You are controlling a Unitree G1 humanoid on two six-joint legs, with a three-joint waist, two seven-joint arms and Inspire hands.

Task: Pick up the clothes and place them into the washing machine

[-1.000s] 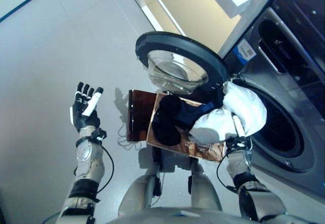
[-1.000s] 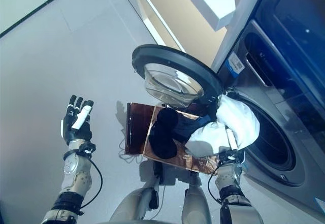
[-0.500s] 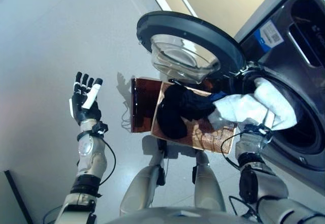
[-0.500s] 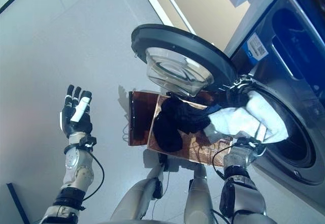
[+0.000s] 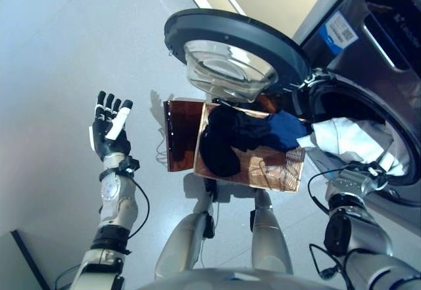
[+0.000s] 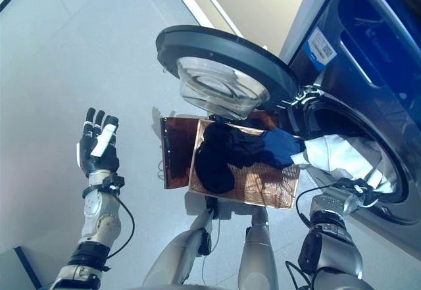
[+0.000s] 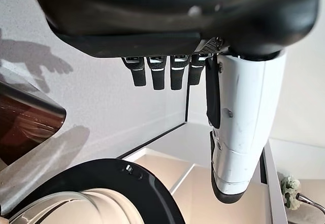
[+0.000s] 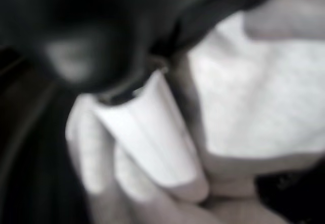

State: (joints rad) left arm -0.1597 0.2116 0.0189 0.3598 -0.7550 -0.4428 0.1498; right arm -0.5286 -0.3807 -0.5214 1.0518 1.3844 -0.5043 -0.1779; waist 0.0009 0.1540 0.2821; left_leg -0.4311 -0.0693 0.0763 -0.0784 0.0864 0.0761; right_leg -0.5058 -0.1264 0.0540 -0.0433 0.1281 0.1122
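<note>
In the left eye view, the white garment (image 5: 355, 139) now lies across the lower lip of the washing machine (image 5: 395, 60) drum opening, at about 3 o'clock. A second ago it was bunched high above the basket (image 5: 270, 171), clear of the opening; half a second ago it was only reaching the rim. The right hand (image 5: 368, 171) has followed it in and sits at the drum's edge, plainly visible against the cloth. The open door (image 5: 230, 47) stands at 12 o'clock. The left hand (image 5: 108, 132), at 9 o'clock, is raised with fingers spread wide and empty, as it was before.

The right eye view tells the same: the white piece is part way in, a fold draped over the rim. Dark clothes (image 6: 223, 155) and a blue piece (image 6: 279, 146) remain in the basket, so I judge the task well short of done.

The left wrist view shows its fingers (image 7: 157, 74) straight and holding nothing.

The right wrist view shows the white thumb cover (image 8: 152, 132) pressed against white cloth. Whether the fingers grip the cloth I cannot tell. Likely next is a push deeper, then release.
</note>
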